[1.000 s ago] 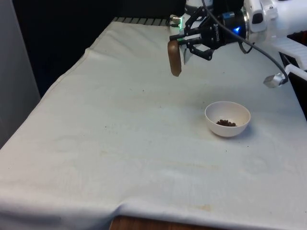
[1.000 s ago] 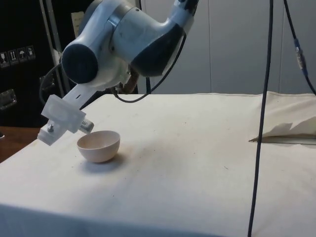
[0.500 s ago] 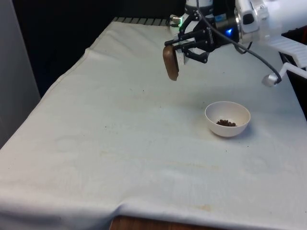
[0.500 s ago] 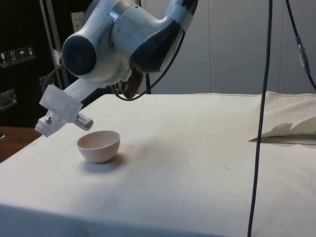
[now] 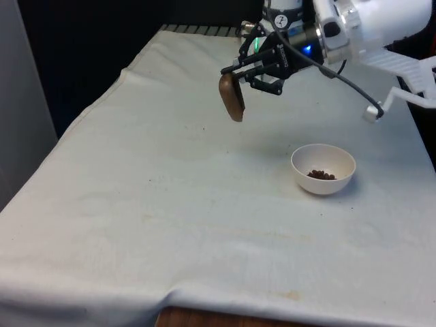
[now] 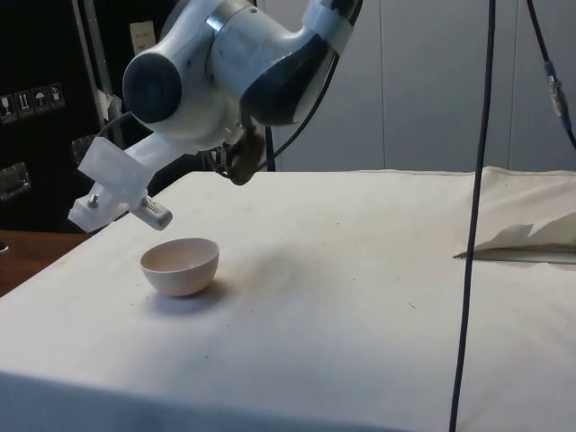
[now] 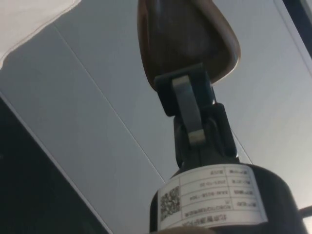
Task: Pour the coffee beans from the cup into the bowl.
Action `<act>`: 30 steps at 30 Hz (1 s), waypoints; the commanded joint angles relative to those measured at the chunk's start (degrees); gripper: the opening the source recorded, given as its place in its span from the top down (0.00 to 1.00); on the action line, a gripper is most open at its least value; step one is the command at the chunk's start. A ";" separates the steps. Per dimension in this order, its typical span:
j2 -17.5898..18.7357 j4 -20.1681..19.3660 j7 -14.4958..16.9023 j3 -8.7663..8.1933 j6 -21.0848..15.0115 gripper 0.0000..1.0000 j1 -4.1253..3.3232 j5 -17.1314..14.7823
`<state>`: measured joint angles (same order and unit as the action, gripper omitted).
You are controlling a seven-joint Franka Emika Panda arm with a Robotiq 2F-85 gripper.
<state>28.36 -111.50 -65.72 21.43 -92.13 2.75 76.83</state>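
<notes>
Your gripper (image 5: 240,76) is closed on the brown cup (image 5: 231,97), tipped in mid-air at upper centre of the front view, well apart from the bowl (image 5: 323,168) holding beans (image 5: 321,175) right of centre; any leftover beans risk dropping onto the surface (image 5: 170,204).

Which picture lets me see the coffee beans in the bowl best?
The front view: it looks down into the white bowl, so the coffee beans show as a small dark pile at its bottom. The side view looks at the bowl from low down, so its wall hides the beans.
</notes>
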 commanded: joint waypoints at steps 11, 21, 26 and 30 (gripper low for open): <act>-1.49 -1.20 0.00 -2.64 -6.53 1.00 0.69 -1.89; -2.41 -2.06 0.17 -5.27 -11.34 1.00 0.74 -3.61; -2.92 -2.69 0.29 -6.42 -13.46 1.00 0.74 -4.41; -3.38 -3.27 0.34 -7.39 -15.24 1.00 0.74 -5.16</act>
<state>25.55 -114.19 -65.72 13.87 -105.88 2.86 72.08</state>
